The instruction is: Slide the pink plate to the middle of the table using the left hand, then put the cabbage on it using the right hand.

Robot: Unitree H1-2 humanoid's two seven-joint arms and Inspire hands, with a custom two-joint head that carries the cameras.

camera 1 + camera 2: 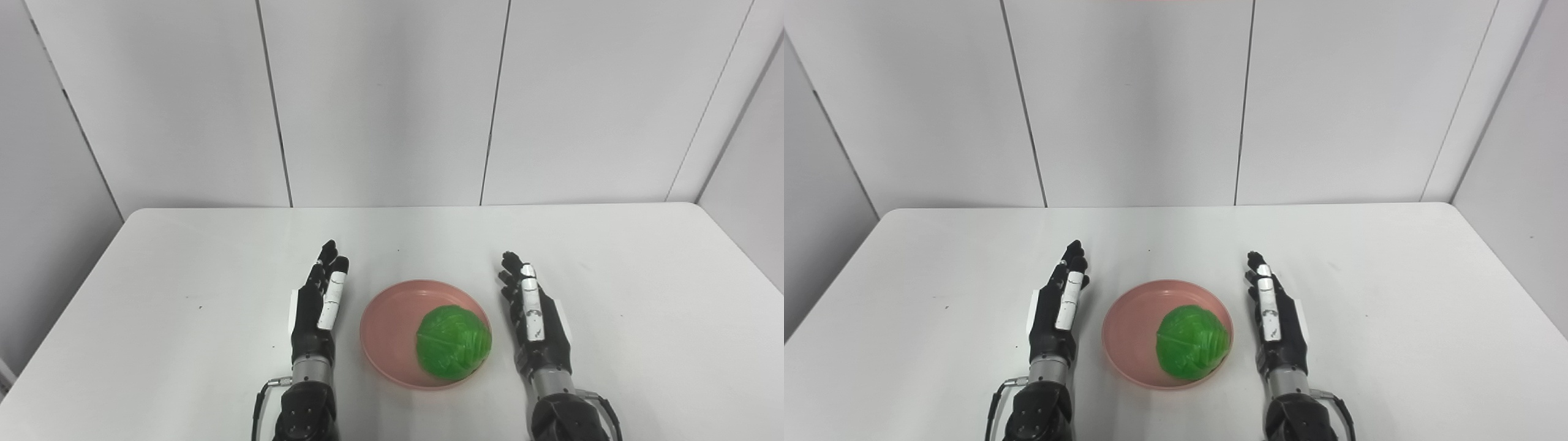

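The pink plate [392, 321] lies on the white table [184, 275] near the front middle. A green cabbage [454, 340] rests in the plate's right half. My left hand [318, 306] stands just left of the plate, fingers straight and apart, holding nothing. On the plate's right side my right hand [531, 315] mirrors it, open and empty. Neither hand touches the plate or the cabbage.
The table's far edge meets a white panelled wall [392, 104]. Nothing else stands on the table besides the plate and the hands.
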